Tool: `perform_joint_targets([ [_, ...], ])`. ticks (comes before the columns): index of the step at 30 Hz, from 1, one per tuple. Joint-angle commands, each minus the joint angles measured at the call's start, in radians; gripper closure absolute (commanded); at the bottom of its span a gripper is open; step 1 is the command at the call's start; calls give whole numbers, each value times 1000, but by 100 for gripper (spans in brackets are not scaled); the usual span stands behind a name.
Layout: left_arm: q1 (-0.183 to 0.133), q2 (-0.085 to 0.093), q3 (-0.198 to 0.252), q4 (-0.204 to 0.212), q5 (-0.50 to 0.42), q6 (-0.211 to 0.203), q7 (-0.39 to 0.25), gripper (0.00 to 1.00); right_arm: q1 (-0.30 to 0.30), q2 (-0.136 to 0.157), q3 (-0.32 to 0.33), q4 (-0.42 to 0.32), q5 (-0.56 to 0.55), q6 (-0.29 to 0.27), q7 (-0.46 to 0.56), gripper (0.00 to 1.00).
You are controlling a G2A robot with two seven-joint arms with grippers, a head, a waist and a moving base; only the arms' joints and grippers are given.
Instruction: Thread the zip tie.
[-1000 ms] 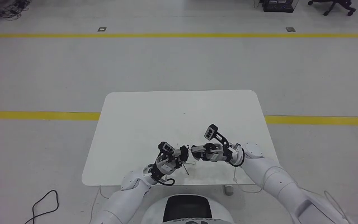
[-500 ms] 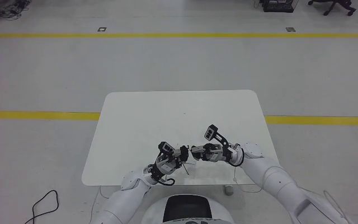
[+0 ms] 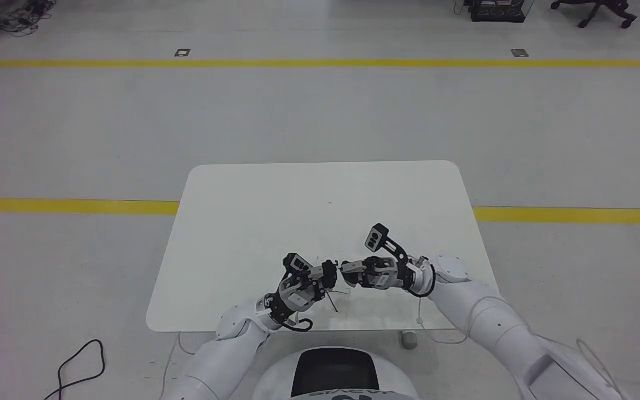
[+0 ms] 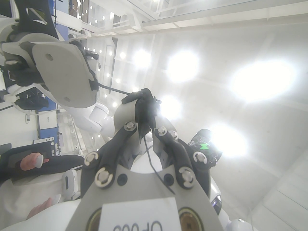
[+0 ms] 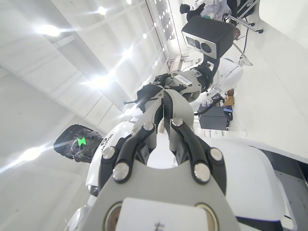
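Note:
Both grippers meet just above the table's front edge. In the left wrist view my left gripper [image 4: 144,103] is shut on the black zip tie [image 4: 150,156] near its head, and the strap's loose end trails back toward the wrist. A short length of the tie runs across to my right gripper [image 4: 95,86], whose fingertips pinch it. In the right wrist view the right gripper [image 5: 164,96] stands shut, with a thin black piece of the zip tie [image 5: 131,102] sticking out beside it. From above, the left gripper [image 3: 322,272] and right gripper [image 3: 348,268] nearly touch, and the zip tie [image 3: 331,297] hangs below them.
The white table [image 3: 300,200] stretches away behind the grippers with nothing on it. Yellow lines [image 3: 90,206] mark the floor on both sides. A black cable [image 3: 75,365] lies on the floor at the front left.

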Motion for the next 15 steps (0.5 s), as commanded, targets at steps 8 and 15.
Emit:
perform_joint_targets([
  [8, 0, 0, 0, 0, 0, 0, 0, 100, 6, -6, -2, 14, -5, 7, 0, 100],
  [15, 0, 0, 0, 0, 0, 0, 0, 100, 9, -11, -3, 25, -8, 11, 0, 100],
])
